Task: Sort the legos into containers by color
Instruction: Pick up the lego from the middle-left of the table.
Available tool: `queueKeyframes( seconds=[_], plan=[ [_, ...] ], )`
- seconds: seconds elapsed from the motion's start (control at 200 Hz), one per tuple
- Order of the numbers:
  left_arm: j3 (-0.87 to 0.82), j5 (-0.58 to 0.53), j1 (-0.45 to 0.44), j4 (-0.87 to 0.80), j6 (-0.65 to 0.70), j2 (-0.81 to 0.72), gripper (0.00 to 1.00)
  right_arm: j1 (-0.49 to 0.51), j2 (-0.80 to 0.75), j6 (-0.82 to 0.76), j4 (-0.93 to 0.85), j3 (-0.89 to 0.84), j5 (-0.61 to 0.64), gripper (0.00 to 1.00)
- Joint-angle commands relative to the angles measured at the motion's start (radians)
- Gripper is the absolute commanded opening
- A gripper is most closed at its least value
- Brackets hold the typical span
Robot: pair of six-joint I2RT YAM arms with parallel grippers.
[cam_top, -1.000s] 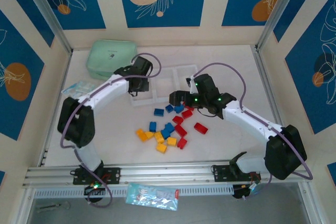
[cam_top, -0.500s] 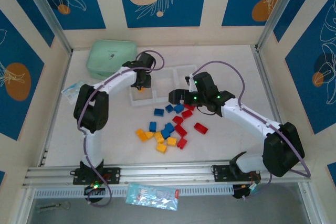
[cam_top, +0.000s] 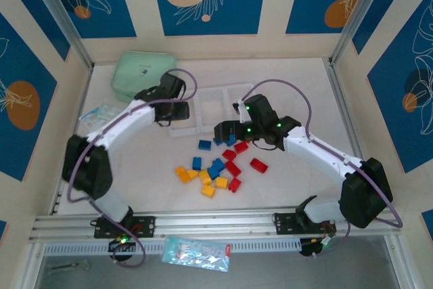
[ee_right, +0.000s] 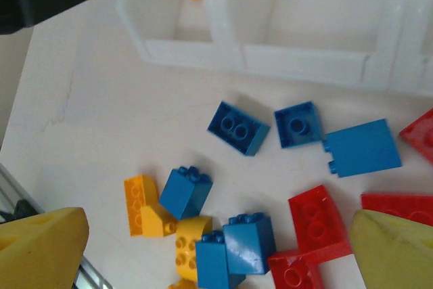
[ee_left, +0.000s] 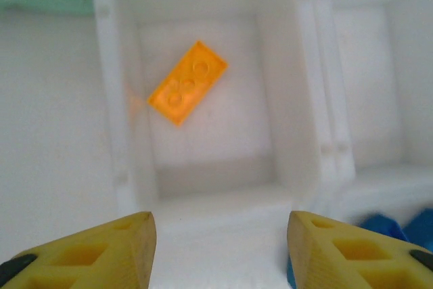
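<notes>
**Item: brick sorting, status early.**

- Sorted: one orange brick (ee_left: 188, 81) lies flat, hollow underside up, turned on a slant, in the end compartment of the tray (cam_top: 181, 132) nearest the green pouch (cam_top: 139, 74). No brick shows in the visible parts of the other two compartments.
- Unsorted: well over a dozen loose bricks (cam_top: 215, 167), red, blue and yellow-orange, lie on the table (cam_top: 298, 86) at 6 o'clock from the tray. By this count nearly the whole job remains.
- Left gripper (ee_left: 218, 235): jaws apart, nothing between them, so released. It sits just outside the tray's near wall. In its wrist view the orange brick lies at 11 o'clock from it, down in the compartment and apart from both fingers (ee_left: 122, 248).
- Right gripper (ee_right: 216, 248): spread wide, grasping nothing, over the 12 o'clock edge of the pile. In its wrist view blue bricks lie between the fingers, red ones at 4 o'clock and yellow-orange ones at 8 o'clock.
</notes>
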Motion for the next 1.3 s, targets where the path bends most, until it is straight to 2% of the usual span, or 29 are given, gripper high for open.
queueKeyframes(
  seconds=[0.0, 0.115, 0.205, 0.405, 0.595, 0.865, 1.295],
  plan=[
    [-0.169, 0.086, -0.013, 0.035, -0.107, -0.113, 0.57, 0.045, -0.02, -0.022, -0.037, -0.018, -0.008, 0.99],
    [-0.331, 0.106, -0.024, 0.049, -0.182, -0.257, 0.59, 0.079, -0.017, 0.003, -0.008, -0.054, -0.013, 0.99],
    [-0.4, 0.086, -0.037, -0.002, -0.236, -0.34, 0.62, 0.107, -0.012, 0.025, 0.032, -0.085, -0.019, 0.99],
    [-0.528, 0.096, -0.101, -0.026, -0.373, -0.416, 0.68, 0.172, 0.022, 0.055, 0.071, -0.099, -0.004, 0.99],
    [-0.585, 0.119, -0.175, 0.037, -0.449, -0.344, 0.71, 0.182, 0.037, 0.079, 0.108, -0.118, -0.003, 0.99],
    [-0.494, 0.088, -0.23, 0.054, -0.434, -0.184, 0.76, 0.18, 0.04, 0.079, 0.107, -0.128, 0.01, 0.99],
    [-0.536, 0.006, -0.308, 0.0, -0.504, -0.159, 0.68, 0.15, 0.035, 0.089, 0.117, -0.145, -0.008, 0.99]
  ],
)
